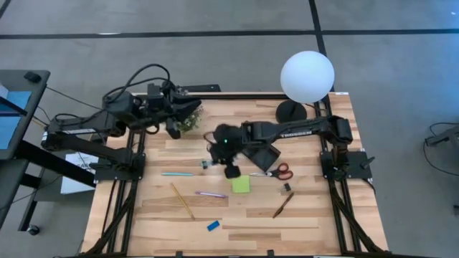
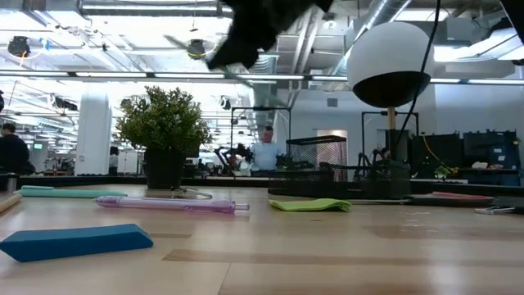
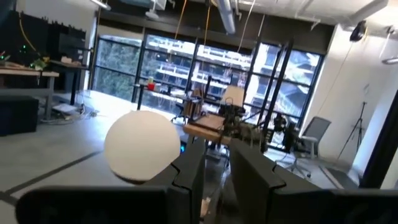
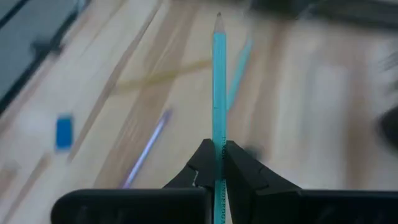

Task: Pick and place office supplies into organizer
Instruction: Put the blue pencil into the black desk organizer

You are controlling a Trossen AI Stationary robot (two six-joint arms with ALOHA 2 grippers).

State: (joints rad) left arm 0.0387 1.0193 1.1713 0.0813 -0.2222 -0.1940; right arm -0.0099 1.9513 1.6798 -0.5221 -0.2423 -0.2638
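Note:
My right gripper (image 1: 228, 169) hangs above the table's middle, just left of the black organizer (image 1: 262, 155), and is shut on a teal pencil (image 4: 218, 74). In the low view it is a dark blur at the top (image 2: 255, 31). A teal pen (image 1: 177, 173), the yellow pencil (image 1: 182, 201), the pink pen (image 1: 210, 194), the lime-green pad (image 1: 241, 185), the blue eraser (image 1: 213, 226), the brown pen (image 1: 282, 205), the red-handled scissors (image 1: 280, 172) and a black clip (image 1: 287, 187) lie flat on the wood. My left gripper (image 1: 174, 127) waits open by the plant at the far left. My right gripper pinches the teal pencil between its two fingers (image 4: 202, 165). The barrel (image 4: 218, 134) runs along the fingers and sticks out well past their tips, its pointed end (image 4: 218, 17) leading. The pencil is lifted clear of the table.
A potted plant (image 1: 189, 118) stands at the far edge beside my left gripper. The lamp with its white globe (image 1: 307, 76) and black base (image 1: 291, 110) stands at the far right. Bare wood (image 1: 315, 222) stretches along the near right. People and desks show in the room behind.

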